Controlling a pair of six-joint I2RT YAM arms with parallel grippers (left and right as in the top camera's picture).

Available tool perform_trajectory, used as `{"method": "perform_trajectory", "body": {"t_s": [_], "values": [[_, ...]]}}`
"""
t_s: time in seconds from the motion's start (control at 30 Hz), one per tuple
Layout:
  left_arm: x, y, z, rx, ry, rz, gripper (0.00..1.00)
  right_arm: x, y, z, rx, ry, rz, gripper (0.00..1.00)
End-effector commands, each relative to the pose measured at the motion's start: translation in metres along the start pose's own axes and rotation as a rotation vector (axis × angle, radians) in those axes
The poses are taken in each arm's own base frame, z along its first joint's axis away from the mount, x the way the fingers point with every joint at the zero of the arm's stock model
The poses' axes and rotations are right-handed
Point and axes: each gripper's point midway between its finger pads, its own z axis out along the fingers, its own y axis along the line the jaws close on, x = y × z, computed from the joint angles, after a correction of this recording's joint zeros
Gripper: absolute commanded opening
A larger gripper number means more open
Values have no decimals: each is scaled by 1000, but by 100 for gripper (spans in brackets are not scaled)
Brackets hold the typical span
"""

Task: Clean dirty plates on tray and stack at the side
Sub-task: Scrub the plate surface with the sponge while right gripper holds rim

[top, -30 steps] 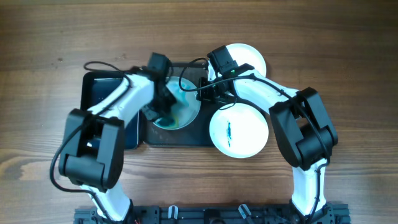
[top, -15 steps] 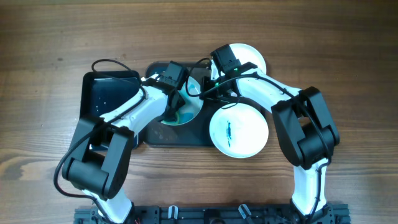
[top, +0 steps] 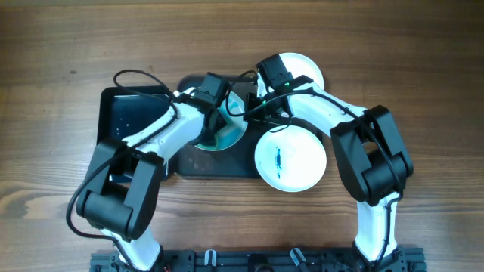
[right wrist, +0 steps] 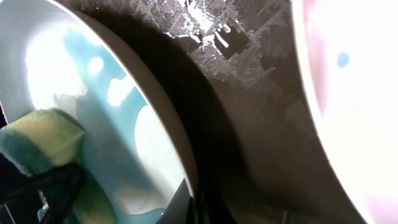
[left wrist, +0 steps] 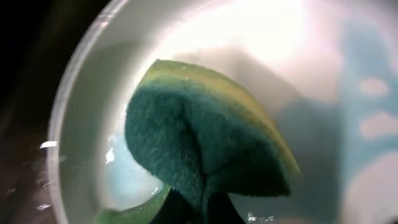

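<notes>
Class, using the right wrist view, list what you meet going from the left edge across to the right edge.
From left: sponge → teal-smeared plate → dark tray → white plate.

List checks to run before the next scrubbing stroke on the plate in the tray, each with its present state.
1. The sponge sits in the left gripper: ok.
2. The sponge touches the tray plate: ok.
3. The right gripper holds that plate's rim: ok.
4. The tray plate is clean: not ok, teal smear shows.
5. The near plate is clean: not ok, blue streak.
6. The far plate is clean: cannot tell, mostly hidden.
</notes>
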Motion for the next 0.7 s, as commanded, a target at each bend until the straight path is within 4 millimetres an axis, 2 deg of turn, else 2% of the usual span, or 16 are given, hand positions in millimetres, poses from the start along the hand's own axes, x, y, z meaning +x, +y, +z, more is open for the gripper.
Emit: {"method": "perform_trajectory", "body": {"t_s": [0.0,0.07,0.17,0.27,0.37,0.43,0.5,0.67], "values": [[39,-45,0,259,215,200,4,13,-8,9,20,51,24,4],[26,-49,0,281,182,181,4,17,-10,9,27,70,31,4],[-6,-48,-1,299,112,131,4,25,-11,8,29,102,31,4],[-44,-23,5,219,6,64,4,29,-11,8,30,117,28,4],[-58,2,9,153,-12,15,4,29,-11,8,30,116,26,4],[-57,13,10,125,12,-14,4,28,-11,8,30,116,25,4],[-47,21,11,97,59,-38,4,28,-11,8,29,116,23,4],[5,5,3,175,275,2,4,28,-11,8,28,115,20,5]]}}
